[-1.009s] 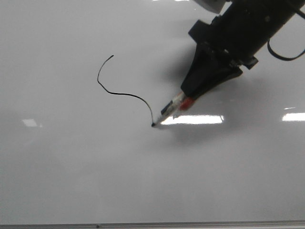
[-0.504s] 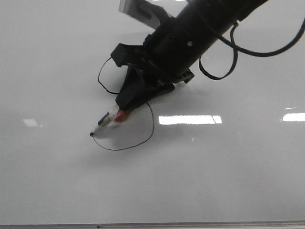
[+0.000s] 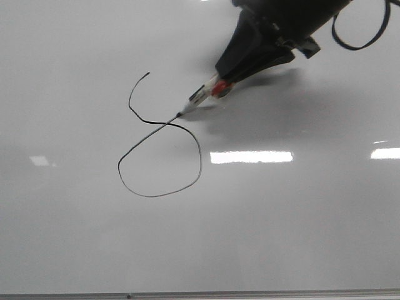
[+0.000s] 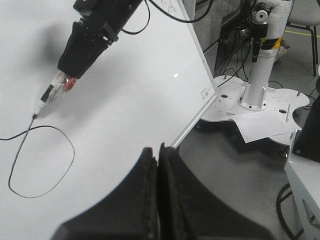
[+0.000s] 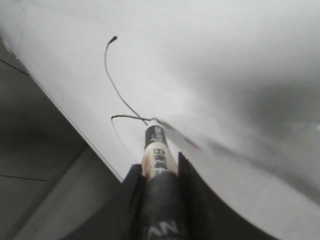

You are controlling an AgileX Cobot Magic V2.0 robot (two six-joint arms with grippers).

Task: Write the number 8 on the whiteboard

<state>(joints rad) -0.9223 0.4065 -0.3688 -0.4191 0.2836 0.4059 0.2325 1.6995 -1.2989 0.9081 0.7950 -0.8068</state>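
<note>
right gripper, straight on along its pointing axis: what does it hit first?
The whiteboard. The right gripper holds a marker whose tip already appears to touch it, at the crossing of the number 8. Nothing lies between.

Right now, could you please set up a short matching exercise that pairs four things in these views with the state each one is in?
Things:
1. right hand
2. left hand
3. lower loop of the 8
4. upper loop of the 8

States:
A. shut, holding nothing
B. closed all the way round
C. shut on the marker, tip on the whiteboard
D. unfinished, open on one side

Pairs: 1-C, 2-A, 3-B, 4-D
</note>
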